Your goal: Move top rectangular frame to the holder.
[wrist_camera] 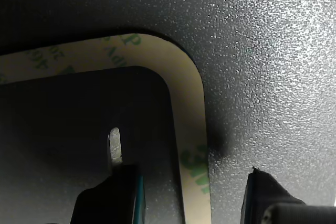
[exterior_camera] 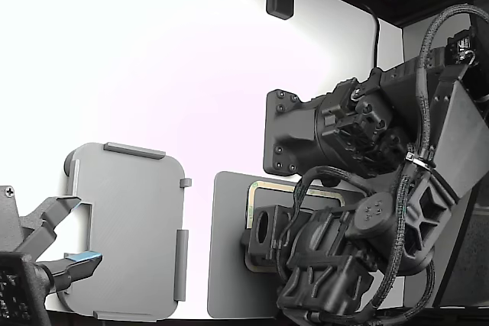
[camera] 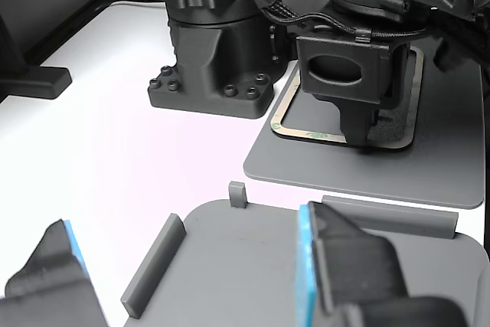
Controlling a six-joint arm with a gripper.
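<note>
Holder: the light grey rounded-rectangle plastic tray with raised darker tabs [exterior_camera: 126, 227] is lying near the white table's [exterior_camera: 153, 74] front edge at the exterior view's left, with nothing in it. A second dark claw with blue pads [exterior_camera: 57, 246] is sitting over its left edge, well apart from the work.

Mat: the larger flat dark grey textured sheet [exterior_camera: 229, 265] is lying at the exterior view's centre-right, just beside the tray without touching it.

Frame: the thin tan rounded-rectangle outline with faint green print [wrist_camera: 191, 124] is lying flat on the mat, not yet lifted; its upper side with both corners and part of its left side are showing under the arm in the exterior view [exterior_camera: 267, 187].

Claw: the black working gripper [wrist_camera: 191, 192] is standing apart, one finger [wrist_camera: 118, 192] inside the frame's open centre and the other outside on the mat, straddling the strip near its rounded corner.

Doing the step well: judging from this, the fingers should be settling level onto the mat before closing, so the pinch is taking the thin strip squarely; a skewed or high closure would likely be sliding off it or buckling it. Lifting slowly should be keeping the limp outline from sagging.

Arm pose: the black six-joint arm [exterior_camera: 359, 211] is folding down over the mat's near side, wrist pointing steeply downward, cables looping around it.
</note>
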